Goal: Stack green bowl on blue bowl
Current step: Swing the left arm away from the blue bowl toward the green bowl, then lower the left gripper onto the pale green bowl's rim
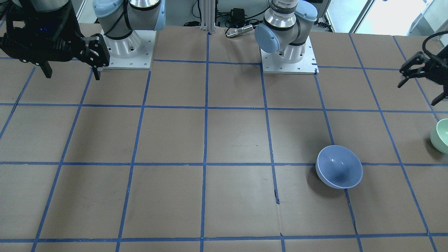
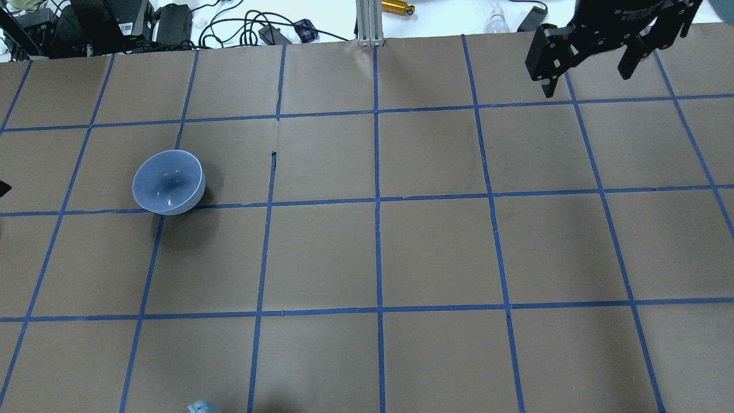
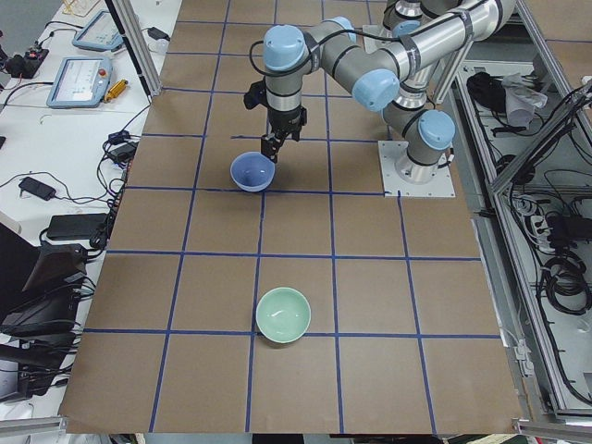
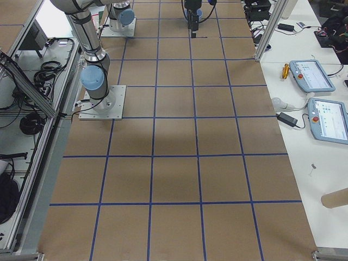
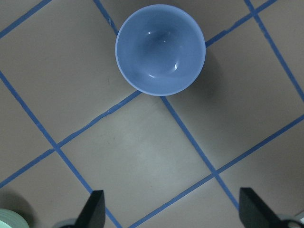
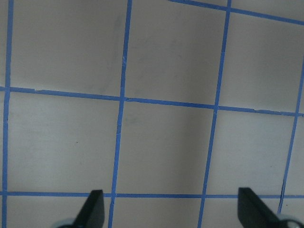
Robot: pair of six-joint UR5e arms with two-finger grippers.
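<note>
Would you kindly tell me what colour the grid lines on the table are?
Blue; the grid lines show best in the overhead view.

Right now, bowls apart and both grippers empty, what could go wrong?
The green bowl is only a sliver in the left wrist view and absent from the overhead view, so the open left gripper may misjudge its rim. Its glossy wall could slip out of a pinch. The blue bowl stands loose on the paper, so an off-centre drop may shove it.
</note>
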